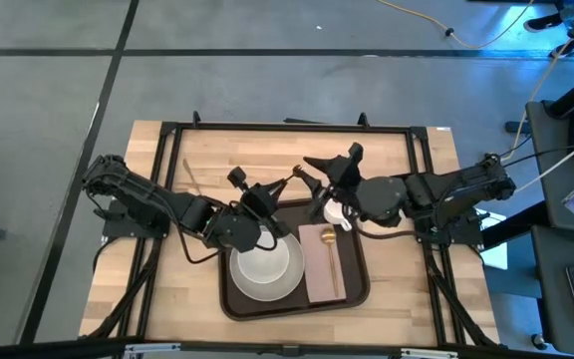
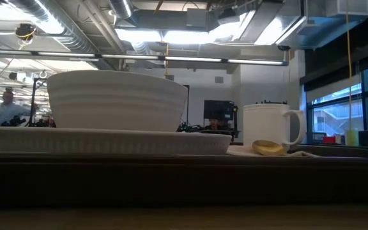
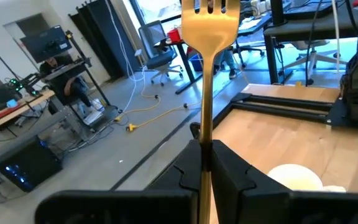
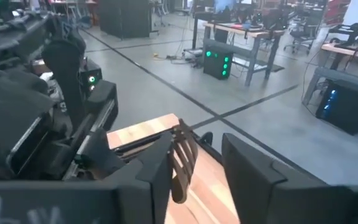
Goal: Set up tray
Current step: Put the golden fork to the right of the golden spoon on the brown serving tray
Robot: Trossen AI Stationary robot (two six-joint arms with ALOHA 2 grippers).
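Note:
The dark brown tray (image 1: pixel 352 289) lies at the table's near middle. On it stand a white plate (image 1: pixel 239 284) with a white bowl (image 1: pixel 265 261), a pinkish napkin (image 1: pixel 319 267) bearing a gold spoon (image 1: pixel 333 257), and a white mug (image 1: pixel 337 211) at the far rim. In the low view the bowl (image 2: pixel 117 99), plate (image 2: pixel 107 139), mug (image 2: pixel 267 124) and spoon (image 2: pixel 267 148) show above the tray's rim (image 2: pixel 171 176). My left gripper (image 1: pixel 270 193) is over the tray's far edge, shut on a gold fork (image 1: pixel 287 181). My right gripper (image 1: pixel 335 160) hovers open beyond the mug, close to the fork's tines. My left gripper pinches the fork's handle (image 3: pixel 205 146) between its two fingers (image 3: pixel 232 171). The fork runs along the fingers and sticks out past their tips, tines (image 3: pixel 210 15) leading toward the table's far right. It is lifted clear of the tray and table.
A black metal frame (image 1: pixel 287 128) runs round the wooden table top (image 1: pixel 217 160). Bare wood lies beyond the tray and to its left and right. The left arm (image 4: pixel 42 112) shows close in the right wrist view. Desks, chairs and a seated person (image 3: pixel 67 68) stand in the room beyond.

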